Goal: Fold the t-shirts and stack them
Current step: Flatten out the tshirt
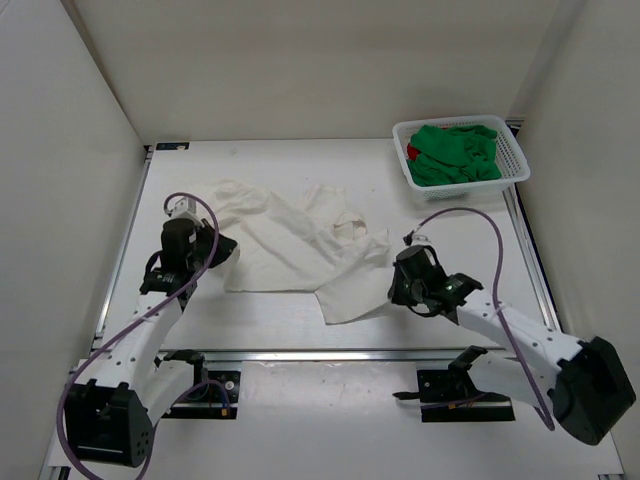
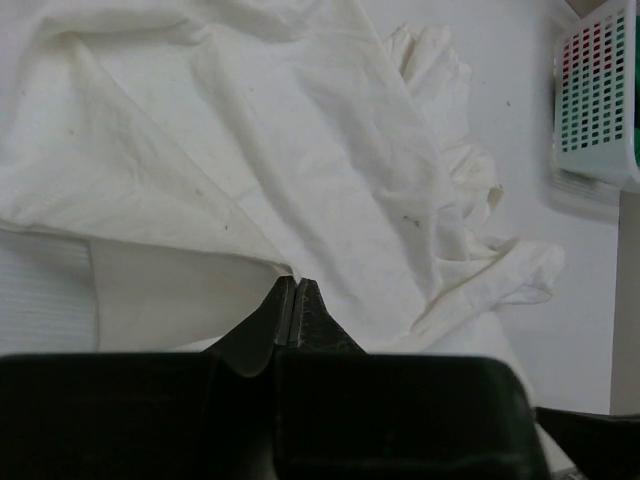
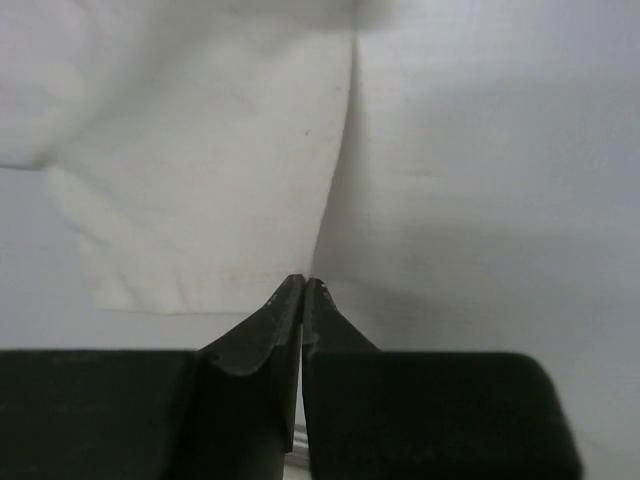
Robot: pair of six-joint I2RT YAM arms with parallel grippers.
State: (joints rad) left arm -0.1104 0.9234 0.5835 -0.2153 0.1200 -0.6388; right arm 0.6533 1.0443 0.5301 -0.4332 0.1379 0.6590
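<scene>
The left end effector [image 2: 295, 283] sits at the left border of a crumpled cream-white cotton short-sleeved t-shirt [image 1: 290, 240]. The shirt is spread across the middle of the white desk [image 1: 260, 322]. The left wrist view shows this end effector's two dark fingers pressed flat together, with no gap between them. A folded edge of the cream-white t-shirt runs straight into their tips, so the cloth appears nipped there. From that point the garment fans away up and to the right in loose creases.

The overhead view shows the whole garment lying between the two arms. One rumpled sleeve reaches toward the far left. The lower right corner trails toward the near edge of the desk.

The right end effector [image 3: 303, 282] is at the shirt's right side. Its wrist view shows the fingers closed together in the same way. Their tips meet on a shadowed fold line of the cream cloth, and a hemmed panel lies flat to the left of them. That close view holds little besides fabric and bare white desk, and only the overhead camera places it at the garment's right border.

Further right, at the far right corner of the desk, stands a white plastic mesh basket [image 1: 465, 190], well apart from both end effectors. From above, a bunched bright green cloth t-shirt [image 1: 455, 155] fills it. A sliver of a red cloth t-shirt [image 1: 412, 152] shows at its left wall. The left wrist camera catches only the basket's side wall, with red and green showing through the mesh.
</scene>
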